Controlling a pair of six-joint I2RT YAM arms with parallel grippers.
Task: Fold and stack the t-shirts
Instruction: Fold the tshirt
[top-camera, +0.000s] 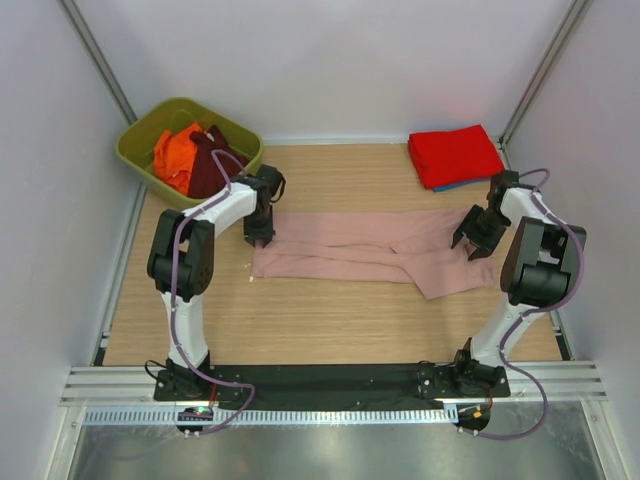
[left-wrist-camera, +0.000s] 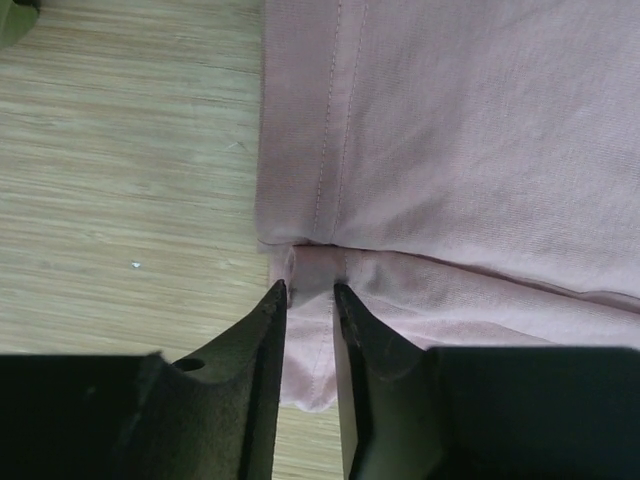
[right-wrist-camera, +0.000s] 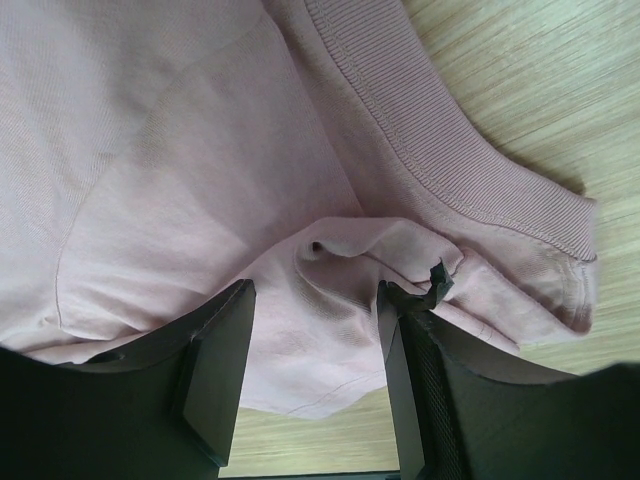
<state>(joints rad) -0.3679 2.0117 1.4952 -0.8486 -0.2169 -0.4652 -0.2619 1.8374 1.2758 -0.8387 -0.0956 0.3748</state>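
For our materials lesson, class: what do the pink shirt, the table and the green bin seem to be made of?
Shirt: soft knit cloth, probably cotton, matte; the ribbed collar, stitched hems and wrinkles show it. Table: wood or wood-look laminate, with pale streaked grain. Bin: likely moulded plastic, with a smooth rounded rim.

Open table (top-camera: 330, 320) beside pink t-shirt (top-camera: 350, 255); basket (top-camera: 135, 150) far-left, red stack (top-camera: 455, 155) far-right.

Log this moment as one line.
stage: pink t-shirt folded into strip | left end effector: closing at hem end | right end effector: open over collar end | stack: red t-shirt folded, far right
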